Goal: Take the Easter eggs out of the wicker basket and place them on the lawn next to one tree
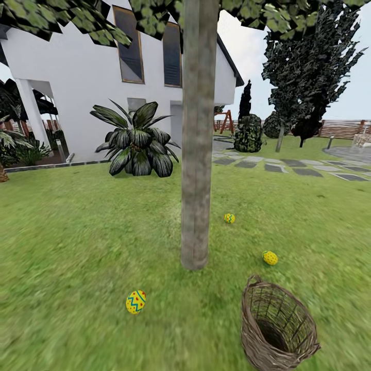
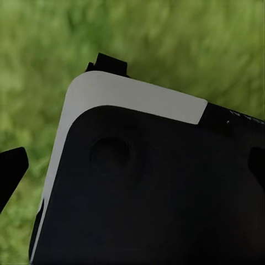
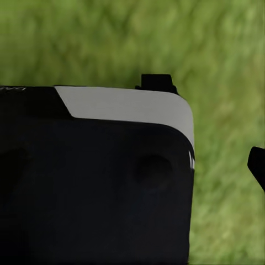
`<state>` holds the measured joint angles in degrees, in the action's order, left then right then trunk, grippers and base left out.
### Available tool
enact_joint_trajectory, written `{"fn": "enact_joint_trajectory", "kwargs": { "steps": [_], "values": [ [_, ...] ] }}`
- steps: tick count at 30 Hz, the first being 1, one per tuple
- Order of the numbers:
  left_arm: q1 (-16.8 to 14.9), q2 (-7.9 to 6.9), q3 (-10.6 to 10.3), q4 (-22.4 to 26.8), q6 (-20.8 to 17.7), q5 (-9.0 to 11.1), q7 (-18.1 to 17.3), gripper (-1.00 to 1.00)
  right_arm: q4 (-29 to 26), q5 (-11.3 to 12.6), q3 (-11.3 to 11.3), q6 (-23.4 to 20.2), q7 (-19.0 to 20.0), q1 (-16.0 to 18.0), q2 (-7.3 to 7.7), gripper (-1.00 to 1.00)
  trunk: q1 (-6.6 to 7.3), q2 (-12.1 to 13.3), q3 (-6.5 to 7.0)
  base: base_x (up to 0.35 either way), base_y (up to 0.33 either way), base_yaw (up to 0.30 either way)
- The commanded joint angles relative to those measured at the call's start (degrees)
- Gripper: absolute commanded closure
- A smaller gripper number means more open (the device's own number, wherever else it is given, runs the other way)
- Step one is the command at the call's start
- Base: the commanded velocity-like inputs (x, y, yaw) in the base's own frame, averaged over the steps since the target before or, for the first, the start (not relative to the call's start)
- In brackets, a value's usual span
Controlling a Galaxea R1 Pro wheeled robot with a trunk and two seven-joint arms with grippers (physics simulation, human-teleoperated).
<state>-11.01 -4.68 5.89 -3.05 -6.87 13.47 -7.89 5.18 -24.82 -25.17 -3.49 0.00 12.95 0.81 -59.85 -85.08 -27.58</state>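
Note:
The tree's mottled grey-brown trunk (image 1: 197, 154) rises from the lawn (image 1: 72, 237) straight ahead. Three yellow painted Easter eggs lie on the grass around its foot: one (image 1: 135, 302) at the near left, one (image 1: 270, 257) to the right, one (image 1: 229, 218) farther back on the right. The brown wicker basket (image 1: 248, 315) stands tilted at the near right, its inside showing nothing but weave. My left gripper (image 2: 132, 165) and right gripper (image 3: 132, 165) hang open over grass and the robot's black-and-white body, with a dark fingertip (image 2: 11, 172) and another fingertip (image 3: 257, 165) at the frame edges.
A white gabled house (image 1: 77, 62) stands behind, with a broad-leaved bush (image 1: 136, 141) in front of it. A grey stepping-stone path (image 1: 288, 167) runs at the right, past dark cypresses (image 1: 309, 67) and a slatted fence (image 1: 342, 128).

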Motion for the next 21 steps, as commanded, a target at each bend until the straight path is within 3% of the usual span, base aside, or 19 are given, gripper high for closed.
{"fn": "enact_joint_trajectory", "kwargs": {
  "steps": [1,15,21],
  "values": [
    [-0.07,-0.02,0.44,-0.12,-0.15,0.25,-0.17,-1.0,0.09,-0.58,-0.48,-0.12,0.0,0.06,0.02,-1.0,0.23,0.38,0.05,0.0,0.0,0.0],
    [-0.07,0.16,0.36,-0.24,0.01,0.23,-0.11,-1.0,0.13,-0.49,-0.49,-0.29,0.01,-0.12,-0.03,-1.0,3.31,6.0,2.4,0.0,0.0,0.0],
    [2.22,0.25,0.35,-0.29,0.54,0.22,-0.02,-1.0,0.17,-0.49,-0.49,0.63,-0.04,-4.09,-0.4,-1.0,4.62,8.4,3.47,0.0,0.0,0.0]
  ]
}}
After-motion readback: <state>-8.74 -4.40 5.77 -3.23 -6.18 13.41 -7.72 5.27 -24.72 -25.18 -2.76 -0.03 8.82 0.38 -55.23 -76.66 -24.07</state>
